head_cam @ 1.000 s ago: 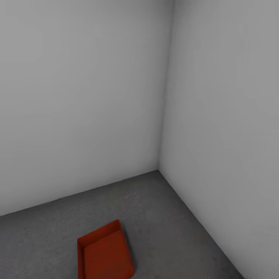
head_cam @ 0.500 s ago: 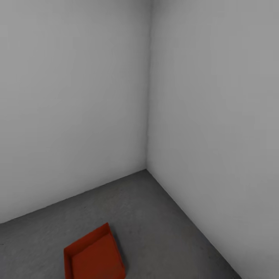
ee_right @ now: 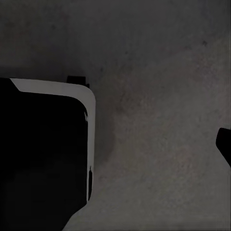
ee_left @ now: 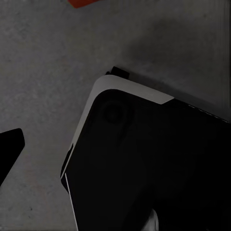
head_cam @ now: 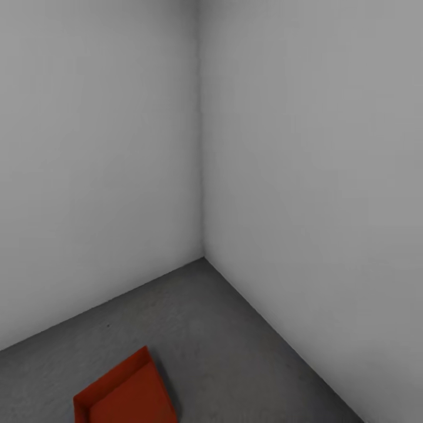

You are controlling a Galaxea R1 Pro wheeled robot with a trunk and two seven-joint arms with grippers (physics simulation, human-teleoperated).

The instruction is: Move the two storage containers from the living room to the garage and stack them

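Concrete floor (head_cam: 223, 329), dark grey and speckled, runs into a corner of the garage where two plain white walls (head_cam: 100, 164) meet. One orange-red storage container (head_cam: 120, 396) lies on this floor at the near left of the head view, cut off by the lower edge, its open top facing up and one corner pointing toward the far corner of the room. It sits well apart from both walls. In the left wrist view, a sliver of orange-red (ee_left: 83, 3) shows on the floor beyond the robot's dark, white-edged base (ee_left: 144, 163). The right wrist view shows the same kind of dark body with a white edge (ee_right: 43, 154) over bare concrete. Whether either end effector is spread or pressed together cannot be told.
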